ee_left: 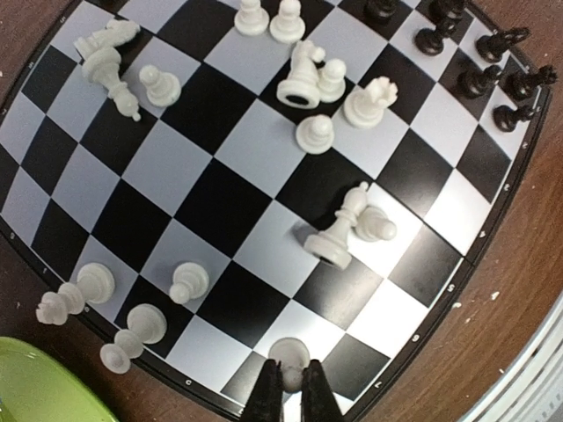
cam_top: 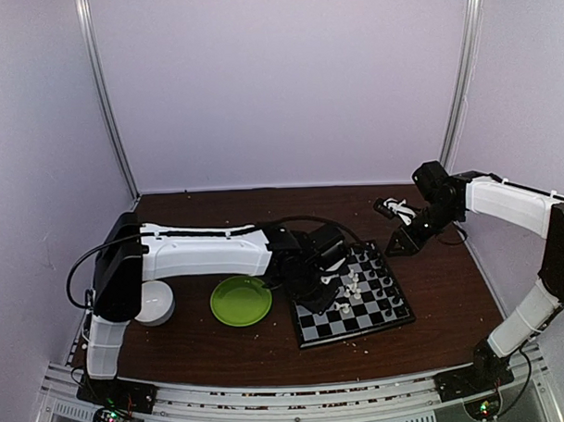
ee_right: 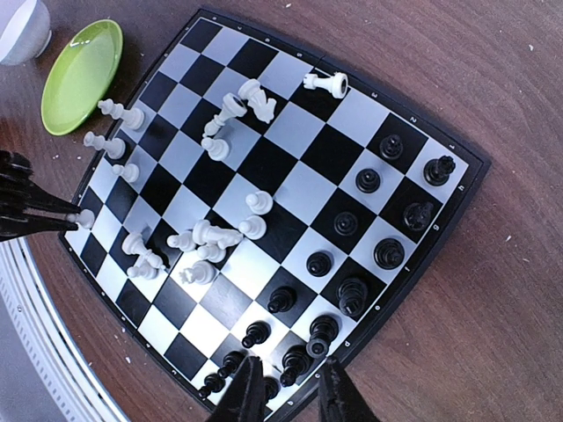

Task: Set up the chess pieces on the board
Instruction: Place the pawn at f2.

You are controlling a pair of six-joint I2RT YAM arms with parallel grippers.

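The board (cam_top: 314, 328) lies right of centre on the brown table; it also shows in the left wrist view (ee_left: 215, 198) and the right wrist view (ee_right: 303, 189). Several white pieces (ee_right: 204, 233) are scattered on its left half, some lying on their sides. Black pieces (ee_right: 384, 253) stand along its right side. My left gripper (ee_left: 288, 376) is shut on a white pawn (ee_left: 288, 352) at the board's near-left edge; it also shows in the top view (cam_top: 330, 272). My right gripper (ee_right: 290, 360) is open and empty, high above the board's right edge, and shows in the top view (cam_top: 401, 239).
A round green plate (cam_top: 241, 300) lies left of the board, with a white bowl (cam_top: 155, 303) further left. Pale crumbs dot the table. A metal rail (cam_top: 288, 396) runs along the near edge. Walls enclose the table on three sides.
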